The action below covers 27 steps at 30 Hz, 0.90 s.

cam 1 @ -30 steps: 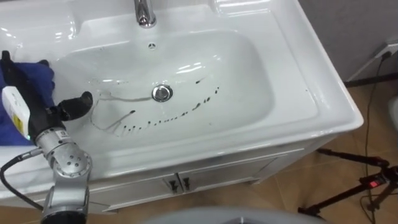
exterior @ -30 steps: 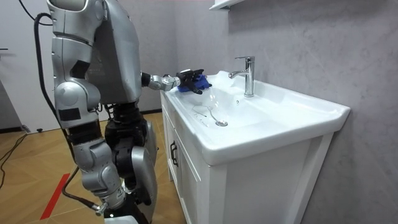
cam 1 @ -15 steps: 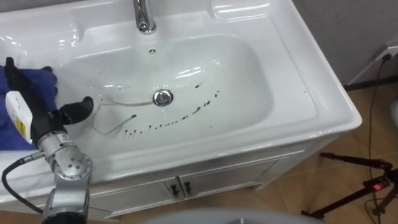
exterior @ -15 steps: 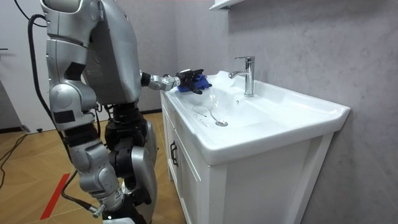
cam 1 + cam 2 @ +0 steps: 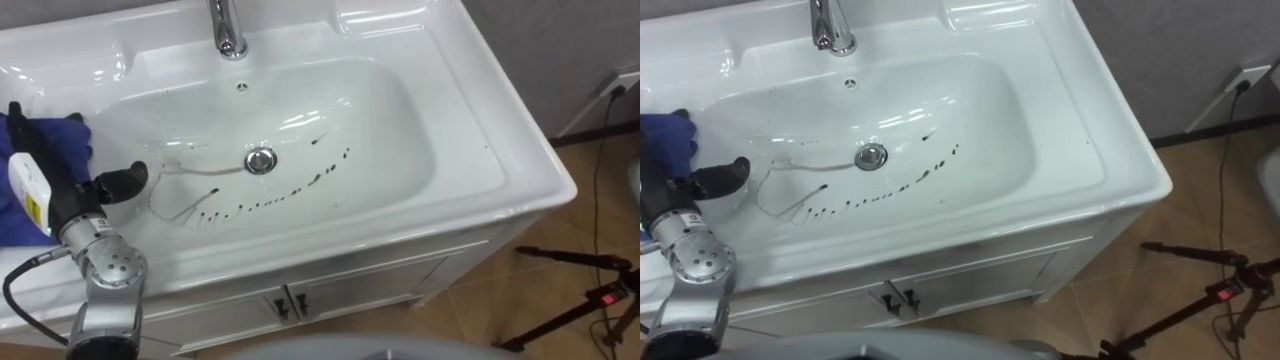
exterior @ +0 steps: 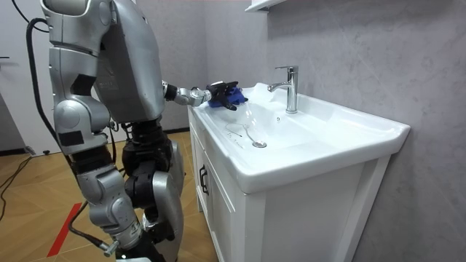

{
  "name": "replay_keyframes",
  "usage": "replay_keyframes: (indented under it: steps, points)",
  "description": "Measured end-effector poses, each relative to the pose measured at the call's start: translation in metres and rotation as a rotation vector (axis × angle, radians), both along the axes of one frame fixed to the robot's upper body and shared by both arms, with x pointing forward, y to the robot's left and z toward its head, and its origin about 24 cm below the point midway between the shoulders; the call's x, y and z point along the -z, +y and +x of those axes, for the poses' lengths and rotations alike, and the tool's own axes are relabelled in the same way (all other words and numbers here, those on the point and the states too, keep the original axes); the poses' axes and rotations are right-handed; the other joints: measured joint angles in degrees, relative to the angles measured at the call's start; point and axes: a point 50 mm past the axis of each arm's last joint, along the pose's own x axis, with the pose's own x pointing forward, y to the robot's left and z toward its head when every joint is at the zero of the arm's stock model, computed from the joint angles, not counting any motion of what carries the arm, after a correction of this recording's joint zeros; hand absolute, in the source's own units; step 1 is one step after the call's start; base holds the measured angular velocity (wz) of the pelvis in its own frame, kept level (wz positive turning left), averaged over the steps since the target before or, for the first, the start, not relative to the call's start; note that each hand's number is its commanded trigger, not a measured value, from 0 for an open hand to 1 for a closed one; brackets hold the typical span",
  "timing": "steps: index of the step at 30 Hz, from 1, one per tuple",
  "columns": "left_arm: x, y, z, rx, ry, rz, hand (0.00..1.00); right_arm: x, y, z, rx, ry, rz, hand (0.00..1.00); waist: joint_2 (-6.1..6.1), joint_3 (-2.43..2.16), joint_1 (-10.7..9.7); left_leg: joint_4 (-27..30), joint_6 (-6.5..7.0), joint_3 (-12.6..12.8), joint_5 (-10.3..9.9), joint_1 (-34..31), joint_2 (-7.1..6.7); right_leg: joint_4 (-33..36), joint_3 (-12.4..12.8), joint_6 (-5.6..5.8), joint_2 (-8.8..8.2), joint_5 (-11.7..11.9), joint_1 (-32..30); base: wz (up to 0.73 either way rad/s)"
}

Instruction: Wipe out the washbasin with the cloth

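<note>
Robot stance: it stands at the front of the basin (image 5: 505, 140), its left arm reaching to the basin's left end.
Left robot hand (image 5: 50, 178): released, laid flat on top of the blue cloth (image 5: 62, 135). The fingers stretch out over the fabric and the thumb sticks out free toward the bowl, so the cloth is pressed down and not clenched.
Cloth position: bunched on the left ledge of the basin, just outside the bowl. It shows on both sides of the robot hand, and in the room view it sits at the far corner of the white top.
Dirt to wipe: dark marks (image 5: 270, 195), a broken line of dots and short streaks on the bowl floor. Thin curved smears lie closer to the robot hand.
Key relation: the marks lie to the right of the robot hand and slightly toward the robot, down the bowl's slope. Their line runs from near left up to far right, passing just in front of the drain (image 5: 260, 159). The bowl's long axis runs left to right, so I judge that a sweep from the left ledge would follow it.
Nearer arm: the left one, which is already on the cloth and beside the bowl's left wall.
Step in hand: probably 1 of the first, since the cloth is not yet in the bowl and the marks look untouched.
Other fixtures: the chrome faucet (image 5: 228, 35) stands at the back rim, well clear of the marks. The cabinet doors (image 5: 300, 295) below are closed.
Writing: none legible on the basin, faucet or cloth.
</note>
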Motion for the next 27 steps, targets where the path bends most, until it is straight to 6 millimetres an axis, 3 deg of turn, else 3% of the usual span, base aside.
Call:
replay_keyframes:
  steps: [5, 13, 27]
  points:
    - [-0.0014, 0.0007, -0.0006, -0.017, -0.019, 0.012, 0.0, -0.0001, -0.0001, -0.002, 0.002, 0.004, -0.001, 0.0, -0.04, -0.02, 1.22, 0.0, 0.0, -0.09, 0.0, 0.34, 0.01, 0.18, -0.16, 0.0, 0.01, 0.0, -0.05, -0.08]
    - [-0.0018, 0.0042, -0.0028, -0.046, -0.03, 0.018, 0.0, -0.0001, -0.0002, -0.0008, 0.002, 0.002, -0.008, 0.0, -0.25, -0.14, 1.34, -0.01, 0.0, -0.01, 0.0, 0.41, 0.02, 0.27, -1.72, 0.0, -0.14, 0.0, -0.11, -0.02]
    - [-0.0016, 0.0061, -0.0046, -0.074, -0.039, 0.022, 0.0, -0.0014, -0.0012, 0.0042, -0.006, -0.019, -0.022, 0.0, -0.27, -0.13, 1.56, -0.05, 0.0, -0.02, 0.0, 0.42, 0.02, 0.16, -2.03, 0.0, -0.15, 0.0, -0.1, 0.0]
